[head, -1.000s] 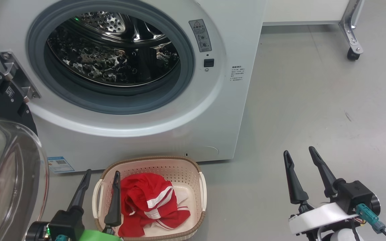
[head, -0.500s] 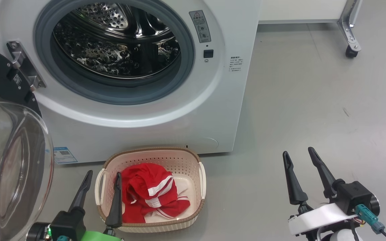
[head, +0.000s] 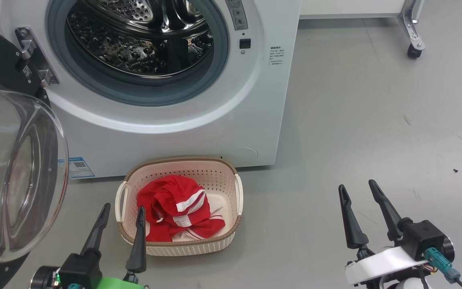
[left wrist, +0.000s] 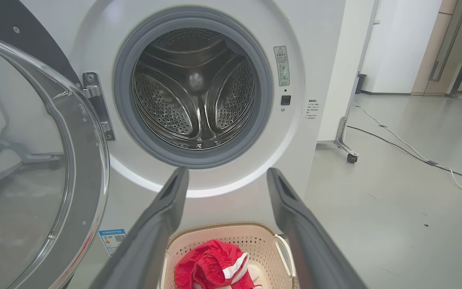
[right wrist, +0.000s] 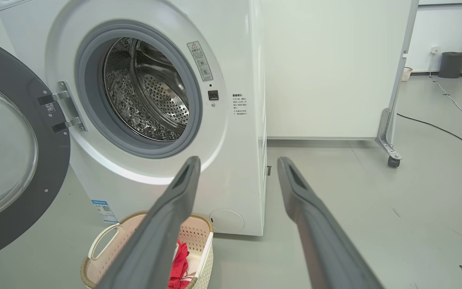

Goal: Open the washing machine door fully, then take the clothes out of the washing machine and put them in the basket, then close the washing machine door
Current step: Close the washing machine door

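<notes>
Lengthwise, the basket (head: 183, 160) runs left-right; left gripper (head: 123, 207), right gripper (head: 356, 185) splayed, empty.

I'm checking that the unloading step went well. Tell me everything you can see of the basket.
The basket is small, of cream plastic, with perforated walls, a brown woven-look rim and a pale handle at each side. It stands upright on the grey floor, close in front of the washing machine, below its opening. Red clothes with white stripes lie crumpled inside, mostly on the left, leaving bare bottom at the right.
</notes>
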Available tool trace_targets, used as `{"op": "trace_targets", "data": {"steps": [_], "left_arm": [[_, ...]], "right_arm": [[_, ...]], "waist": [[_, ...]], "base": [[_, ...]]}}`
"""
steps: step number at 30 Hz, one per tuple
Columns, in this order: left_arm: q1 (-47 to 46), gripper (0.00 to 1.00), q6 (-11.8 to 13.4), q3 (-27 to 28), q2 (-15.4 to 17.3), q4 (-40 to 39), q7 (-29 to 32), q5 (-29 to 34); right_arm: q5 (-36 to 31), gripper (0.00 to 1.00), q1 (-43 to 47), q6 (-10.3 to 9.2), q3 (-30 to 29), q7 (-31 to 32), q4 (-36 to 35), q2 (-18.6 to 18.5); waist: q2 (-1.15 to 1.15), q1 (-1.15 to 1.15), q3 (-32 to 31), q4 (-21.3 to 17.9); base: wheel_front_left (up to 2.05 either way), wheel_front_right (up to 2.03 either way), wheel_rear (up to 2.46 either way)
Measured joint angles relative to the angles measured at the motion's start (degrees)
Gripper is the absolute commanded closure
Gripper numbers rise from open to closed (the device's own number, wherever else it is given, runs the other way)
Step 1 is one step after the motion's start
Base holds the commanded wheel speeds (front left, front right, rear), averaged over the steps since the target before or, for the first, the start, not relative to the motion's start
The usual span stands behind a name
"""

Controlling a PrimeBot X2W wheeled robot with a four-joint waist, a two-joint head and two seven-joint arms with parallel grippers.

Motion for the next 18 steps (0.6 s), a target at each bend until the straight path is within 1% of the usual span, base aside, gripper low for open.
{"op": "trace_targets", "data": {"steps": [9, 18], "left_arm": [[0.1, 0.0, 0.0, 0.0, 0.1, -0.3, 0.5, 0.0], [0.2, 0.0, 0.0, 0.0, 0.2, -0.7, 0.6, 0.1]], "right_arm": [[0.0, 0.0, 0.0, 0.0, 0.0, 0.0, 0.0, 0.0], [0.0, 0.0, 0.0, 0.0, 0.0, 0.0, 0.0, 0.0]], "waist": [[0.0, 0.0, -0.1, -0.1], [0.0, 0.0, 0.0, -0.1]], "base": [[-0.58, 0.58, 0.0], [-0.21, 0.21, 0.0]]}}
